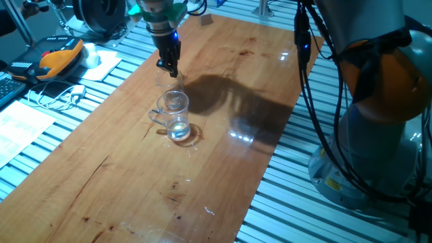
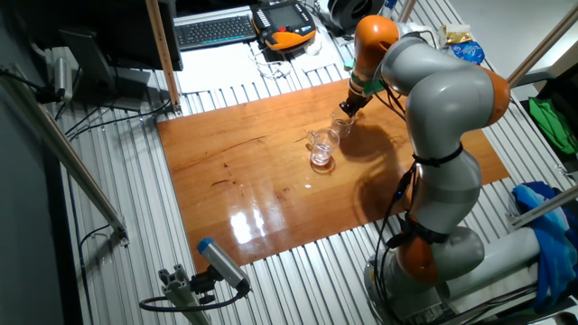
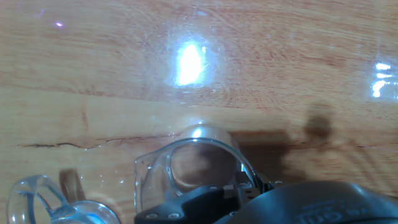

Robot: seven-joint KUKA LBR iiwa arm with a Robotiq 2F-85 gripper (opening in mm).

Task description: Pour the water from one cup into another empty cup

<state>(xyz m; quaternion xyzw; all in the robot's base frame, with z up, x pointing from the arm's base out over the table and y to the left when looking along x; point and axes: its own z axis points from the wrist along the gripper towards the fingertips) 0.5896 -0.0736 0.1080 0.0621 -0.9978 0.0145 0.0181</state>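
The small clear tumbler (image 1: pixel 165 79) stands upright just behind the handled glass mug (image 1: pixel 175 115) on the wooden table (image 1: pixel 135 189). My gripper (image 1: pixel 169 66) hangs straight over the tumbler, its dark fingers slightly apart at the tumbler's rim. In the hand view the tumbler (image 3: pixel 193 158) fills the lower middle, seen from above, and the mug's rim (image 3: pixel 56 199) is at the bottom left. In the other fixed view the tumbler (image 2: pixel 341 127) sits beside the mug (image 2: pixel 322 148), under the gripper (image 2: pixel 349 108). The mug's base looks bright. The mug holds water.
An orange teach pendant (image 1: pixel 61 57), cables and papers lie on the slatted bench left of the wood. A keyboard (image 2: pixel 217 30) lies beyond the far edge. The arm's base (image 1: pixel 378 135) stands at the right with hanging cables (image 1: pixel 304 47).
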